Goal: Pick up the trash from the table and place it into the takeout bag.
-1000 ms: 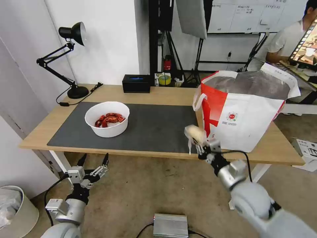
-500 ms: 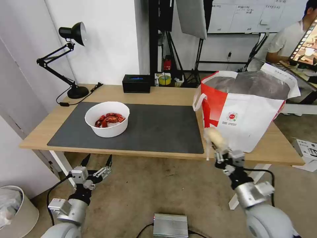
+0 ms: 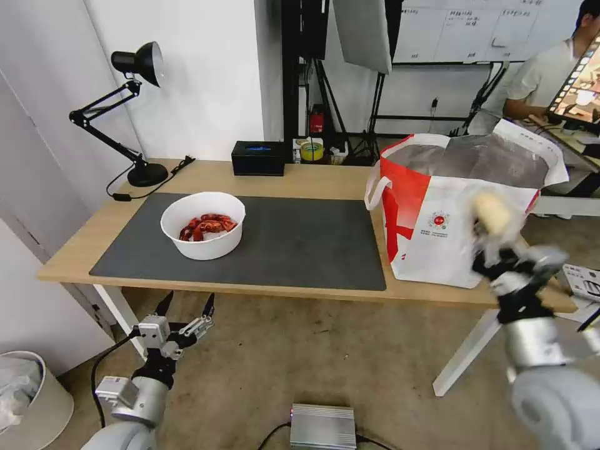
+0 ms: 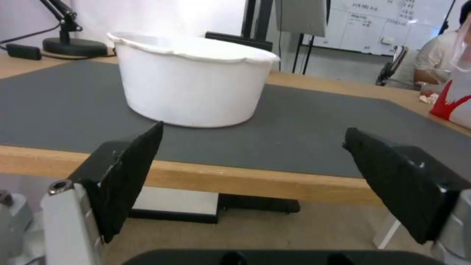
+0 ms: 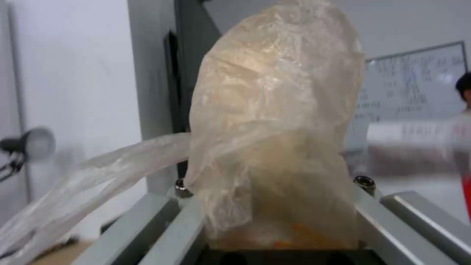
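My right gripper [image 3: 499, 247] is shut on the clear-wrapped pale-orange lump [image 3: 492, 212] [image 5: 275, 132] of trash, held up beside the right front corner of the takeout bag [image 3: 459, 209], below its rim. The bag stands open on the right end of the table [image 3: 300, 178], silvery lining showing. A white round bowl [image 3: 202, 224] [image 4: 191, 84] of red scraps sits on the dark grey mat [image 3: 294, 240] at the left. My left gripper [image 3: 186, 309] [image 4: 250, 173] is held open in front of the table's front edge, facing the bowl.
A black desk lamp [image 3: 134, 112] stands at the table's back left, with a black box [image 3: 258, 157] at the back middle. On the floor lie a silver box [image 3: 323, 426] and, at the far left, a bin [image 3: 28, 400]. A person sits at the far right.
My right arm has swung right and upward with the wrapped lump, from the table's front edge near the mat to the bag's right front corner. The left gripper has barely moved.
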### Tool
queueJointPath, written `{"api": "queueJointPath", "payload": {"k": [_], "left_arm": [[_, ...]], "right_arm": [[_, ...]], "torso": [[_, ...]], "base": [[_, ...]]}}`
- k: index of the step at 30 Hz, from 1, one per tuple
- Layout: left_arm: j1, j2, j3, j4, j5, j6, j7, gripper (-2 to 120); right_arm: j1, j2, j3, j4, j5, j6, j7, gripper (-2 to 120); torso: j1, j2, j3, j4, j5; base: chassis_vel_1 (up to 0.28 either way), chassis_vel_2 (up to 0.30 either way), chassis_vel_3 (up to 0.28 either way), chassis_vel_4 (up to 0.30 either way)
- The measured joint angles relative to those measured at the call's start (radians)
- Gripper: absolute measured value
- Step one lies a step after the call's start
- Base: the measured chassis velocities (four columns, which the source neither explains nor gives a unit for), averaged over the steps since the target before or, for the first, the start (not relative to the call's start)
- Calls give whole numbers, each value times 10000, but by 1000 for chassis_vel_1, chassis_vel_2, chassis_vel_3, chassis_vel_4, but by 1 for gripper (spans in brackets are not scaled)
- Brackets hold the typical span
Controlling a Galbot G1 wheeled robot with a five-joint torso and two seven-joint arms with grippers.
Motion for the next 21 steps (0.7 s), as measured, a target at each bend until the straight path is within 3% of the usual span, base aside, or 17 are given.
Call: {"api": "queueJointPath", "payload": {"k": [5, 10, 15, 18, 21], "left_arm": [[-68, 16, 74, 93, 21, -11, 0, 100], [-93, 37, 89, 134, 25, -15, 1, 100], [-126, 39, 123, 218, 27, -21, 12, 100], [-155, 34, 171, 256, 37, -24, 18, 100], [-213, 23, 209, 305, 45, -24, 19, 100]], "right_arm": [[1737, -1299, -353, -522, 874, -616, 1077, 6], [2966, -2067, -708, -1242, 1125, -1053, 1443, 6], [5106, -2976, -1452, -2431, 1631, -1591, 1779, 6], [6202, -3382, -2043, -3030, 1933, -2240, 2022, 6], [7423, -3742, -2829, -3691, 2186, -3505, 2188, 6]], "torso": [[2, 0, 0, 0, 1], [2, -1, 1, -1, 1], [2, -1, 1, 0, -1], [2, -1, 2, 0, 1], [3, -1, 1, -2, 0]], "base": [[0, 0, 0, 0], [0, 0, 0, 0], [0, 0, 0, 0], [0, 0, 0, 0], [0, 0, 0, 0]]}}
